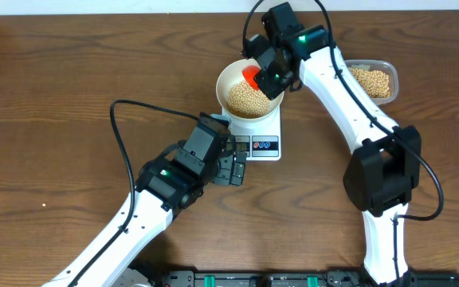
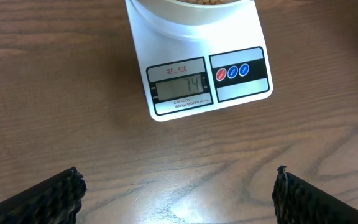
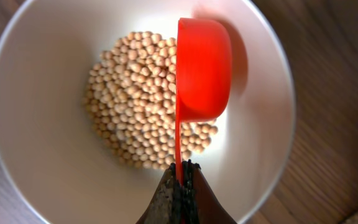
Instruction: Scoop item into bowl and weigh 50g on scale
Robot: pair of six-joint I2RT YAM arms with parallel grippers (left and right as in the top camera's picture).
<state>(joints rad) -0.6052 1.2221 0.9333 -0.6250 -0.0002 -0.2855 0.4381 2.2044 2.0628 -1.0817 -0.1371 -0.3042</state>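
The right gripper point(image 3: 180, 177) is shut tight on the thin handle of the red scoop point(image 3: 204, 68). The scoop hangs right over the bowl point(image 3: 36, 162), so the beans point(image 3: 135, 99) lie straight below it. In the right wrist view the scoop's long way runs from 6 o'clock up to 12 o'clock. Its cup is tipped on its side with the mouth facing 9 o'clock (I cannot see if any beans are left inside). The right arm is much nearer to the bowl than the left arm.

The bowl sits on the scale point(image 2: 238, 90) at the 12 o'clock end, and the screen is at the 6 o'clock end. The screen seems to read 74, which is more than 50, so I think some beans must be scooped back out. Seen from above, the tub point(image 1: 392, 80) is near the bowl, at 3 o'clock from it.

The left gripper point(image 2: 179, 193) is wide open and holds nothing. It hovers at 7 o'clock from the scale, not touching it.

I count one bowl, one scale, one scoop, one tub, two grippers, and too many beans to count
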